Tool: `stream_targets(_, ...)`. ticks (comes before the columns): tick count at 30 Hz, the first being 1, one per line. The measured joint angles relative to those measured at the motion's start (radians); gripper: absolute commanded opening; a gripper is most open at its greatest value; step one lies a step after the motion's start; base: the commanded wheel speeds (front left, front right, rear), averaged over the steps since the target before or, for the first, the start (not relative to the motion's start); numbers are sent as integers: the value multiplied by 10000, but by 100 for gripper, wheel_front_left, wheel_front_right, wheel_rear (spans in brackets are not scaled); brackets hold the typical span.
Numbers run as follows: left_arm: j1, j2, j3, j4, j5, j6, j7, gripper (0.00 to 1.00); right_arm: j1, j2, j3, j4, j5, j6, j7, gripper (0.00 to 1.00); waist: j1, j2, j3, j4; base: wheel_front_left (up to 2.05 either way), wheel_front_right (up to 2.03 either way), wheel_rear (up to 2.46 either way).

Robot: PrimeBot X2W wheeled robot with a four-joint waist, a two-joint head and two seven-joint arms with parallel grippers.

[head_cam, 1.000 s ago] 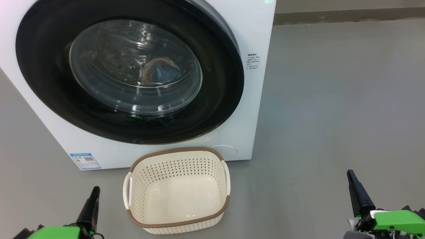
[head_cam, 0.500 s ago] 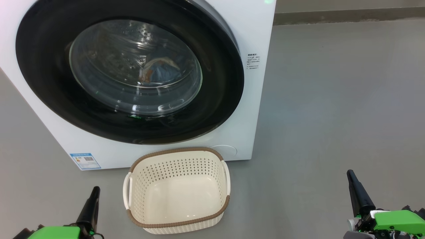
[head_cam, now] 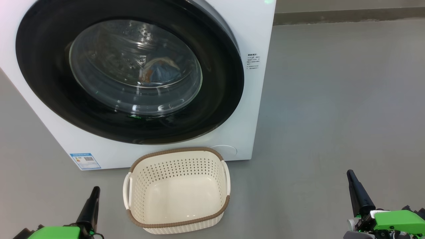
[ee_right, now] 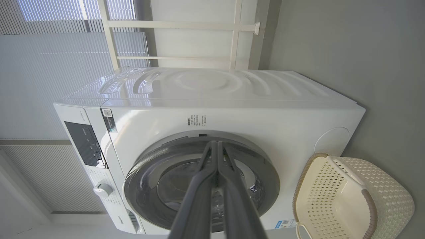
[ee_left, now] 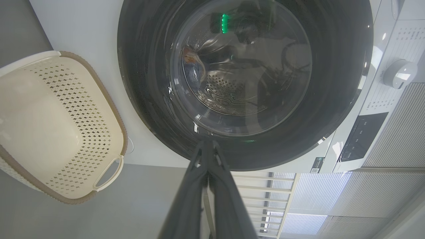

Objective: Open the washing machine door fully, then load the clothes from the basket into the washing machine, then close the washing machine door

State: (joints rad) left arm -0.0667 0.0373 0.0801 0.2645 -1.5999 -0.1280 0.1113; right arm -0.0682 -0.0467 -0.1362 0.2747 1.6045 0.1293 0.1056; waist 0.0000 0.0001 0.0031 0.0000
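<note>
The left gripper [head_cam: 95, 190] is closed, its two fingers pressed together, and the right gripper [head_cam: 349, 173] is closed in the same way. The basket [head_cam: 176, 151] stands on the floor [head_cam: 332, 99] between them, just right of the left gripper and well apart from the right one. Ahead of both grippers, beyond the basket, the washing machine door [head_cam: 49, 83] is shut against the washing machine [head_cam: 252, 33]. The clothes [head_cam: 162, 71] show as blue fabric behind the door's glass.

Door [head_cam: 43, 79] shut; blue clothes [head_cam: 163, 71] behind its glass; basket [head_cam: 176, 167] upright.
</note>
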Motion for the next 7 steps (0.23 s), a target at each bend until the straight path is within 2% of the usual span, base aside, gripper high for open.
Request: stream_targets(7, 0, 0, 0, 0, 0, 0, 0, 0, 0, 0, 0, 0, 0, 0, 0, 0, 0, 0, 0, 0, 0, 0, 0)
